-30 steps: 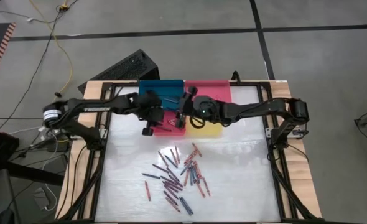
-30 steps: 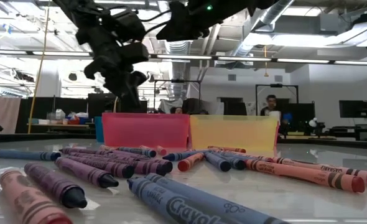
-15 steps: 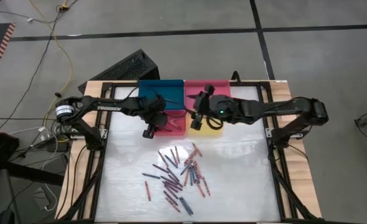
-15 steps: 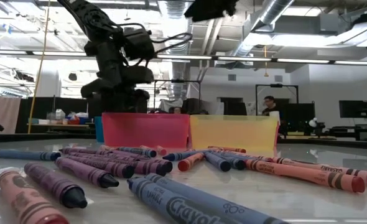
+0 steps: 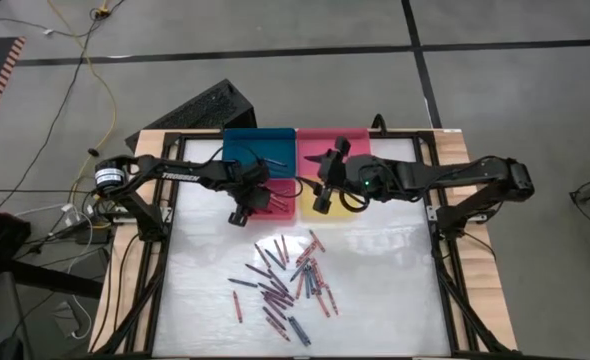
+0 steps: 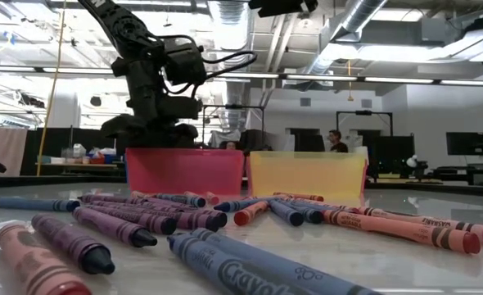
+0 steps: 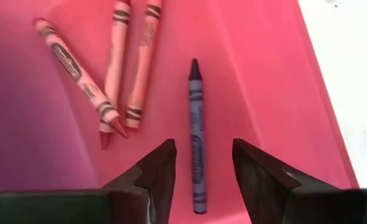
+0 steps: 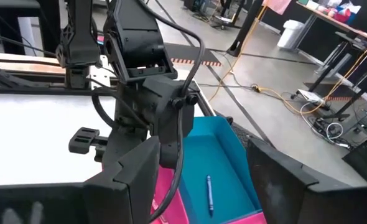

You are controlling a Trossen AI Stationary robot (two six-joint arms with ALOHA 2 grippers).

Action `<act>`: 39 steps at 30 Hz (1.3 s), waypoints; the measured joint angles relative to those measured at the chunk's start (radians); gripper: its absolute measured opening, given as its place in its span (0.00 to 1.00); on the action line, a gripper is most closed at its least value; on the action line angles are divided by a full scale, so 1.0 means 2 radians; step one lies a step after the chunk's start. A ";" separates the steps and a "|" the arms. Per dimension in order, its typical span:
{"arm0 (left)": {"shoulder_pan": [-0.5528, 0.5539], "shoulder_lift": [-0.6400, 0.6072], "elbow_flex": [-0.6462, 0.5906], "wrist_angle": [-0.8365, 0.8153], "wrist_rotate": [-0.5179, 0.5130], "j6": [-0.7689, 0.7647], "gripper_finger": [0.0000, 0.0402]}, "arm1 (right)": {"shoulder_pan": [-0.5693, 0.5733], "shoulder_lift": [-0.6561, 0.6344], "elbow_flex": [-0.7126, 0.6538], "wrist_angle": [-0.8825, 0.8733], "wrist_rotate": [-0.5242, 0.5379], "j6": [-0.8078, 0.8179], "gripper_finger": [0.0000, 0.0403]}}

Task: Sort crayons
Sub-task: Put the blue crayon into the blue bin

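Several crayons (image 5: pixel 290 280) lie loose on the white table near its middle, and they fill the foreground of the low view (image 6: pixel 184 217). My left gripper (image 5: pixel 253 198) points down into the red tray (image 5: pixel 281 206), open. A purple crayon (image 7: pixel 197 143) lies flat on the tray floor between its fingertips (image 7: pixel 202 149), touching neither. Three pink and red crayons (image 7: pixel 118 68) lie beside it. My right gripper (image 5: pixel 320 195) hangs high over the yellow tray's left end, open (image 8: pixel 202 168), with nothing between its fingers.
A blue tray (image 5: pixel 258 148) with a blue crayon (image 8: pixel 209 193) and a pink tray (image 5: pixel 335 148) stand behind the red one and the yellow tray (image 5: pixel 347 208). A black box (image 5: pixel 200 108) lies beyond the table's far left corner. Bare table lies on both sides of the crayon heap.
My left gripper has sunk into the red tray, below its front wall in the low view. My right gripper has drawn away from the red tray toward the table's right and has risen out of the top of the low view.
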 joint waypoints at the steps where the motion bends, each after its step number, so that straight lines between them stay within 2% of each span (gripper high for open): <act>1: 0.000 0.004 0.000 0.000 0.000 0.001 0.35 | 0.000 0.000 0.000 0.000 0.000 0.000 0.59; 8: -0.002 0.037 0.002 0.003 0.000 0.011 0.23 | 0.000 0.001 0.000 0.001 0.000 0.000 0.59; 16: -0.002 0.054 0.012 0.001 -0.012 -0.005 0.02 | 0.000 0.001 0.000 0.001 0.000 0.004 0.59; 32: -0.003 0.051 0.101 -0.058 -0.022 -0.046 0.00 | 0.004 0.001 0.000 0.001 0.000 0.008 0.59; 39: 0.001 0.004 0.108 -0.064 -0.022 -0.053 0.00 | 0.011 -0.005 0.000 0.001 0.000 0.008 0.59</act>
